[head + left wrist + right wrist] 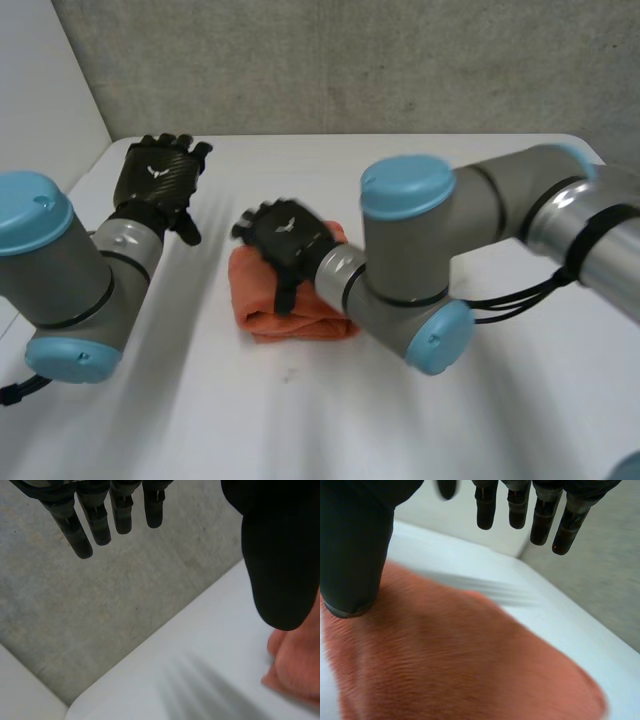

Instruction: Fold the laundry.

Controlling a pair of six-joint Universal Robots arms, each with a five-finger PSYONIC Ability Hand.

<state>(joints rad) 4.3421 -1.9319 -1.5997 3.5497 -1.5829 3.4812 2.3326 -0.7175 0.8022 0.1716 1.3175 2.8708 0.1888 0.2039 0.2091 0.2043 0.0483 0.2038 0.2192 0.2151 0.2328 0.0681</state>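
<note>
Lying under right hand (287, 238), one folded orange cloth (300, 322); left hand (156, 174) apart; both unclenched

Bare table (300, 420) open along its near side, folded orange cloth (265, 300) mid-table under right robot hand (285, 240), left robot hand (155, 175) over far-left corner, grey wall (350, 60) behind

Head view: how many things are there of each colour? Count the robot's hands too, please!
Orange cloth: 1
Black hands: 2, the left hand and the right hand
White table: 1
Total: 4
</note>
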